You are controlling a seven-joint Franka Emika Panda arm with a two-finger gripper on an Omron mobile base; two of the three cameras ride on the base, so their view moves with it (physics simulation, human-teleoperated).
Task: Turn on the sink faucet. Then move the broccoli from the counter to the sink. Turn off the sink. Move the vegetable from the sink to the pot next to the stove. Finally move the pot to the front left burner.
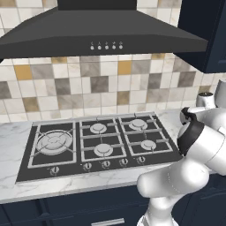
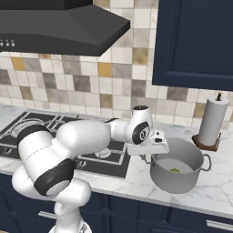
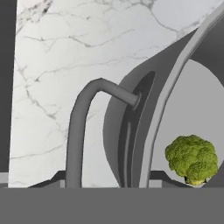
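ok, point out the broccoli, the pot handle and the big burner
broccoli [image 3: 191,158], hand view, green crown
pot handle [image 3: 85,117], hand view, bend of the loop
front left burner [image 1: 54,141], left base view, centre rings

Even, soft, shadowless rendered light

This is a home kitchen, plainly. A black glass stove [image 1: 99,143] with five burners and a row of knobs is set into a white marble counter [image 2: 136,179], and a dark extractor hood [image 1: 101,37] hangs over it. The wall behind is a tiled backsplash [image 1: 101,81] in beige, grey and mustard squares (rather a patchwork). Navy cabinets run below the worktop, and a matching wall cupboard [image 2: 193,43] hangs to the right. A roll of paper towel [image 2: 212,122] stands upright on its holder, near a silver pot [image 2: 178,175] with broccoli [image 3: 191,159] lying in it.
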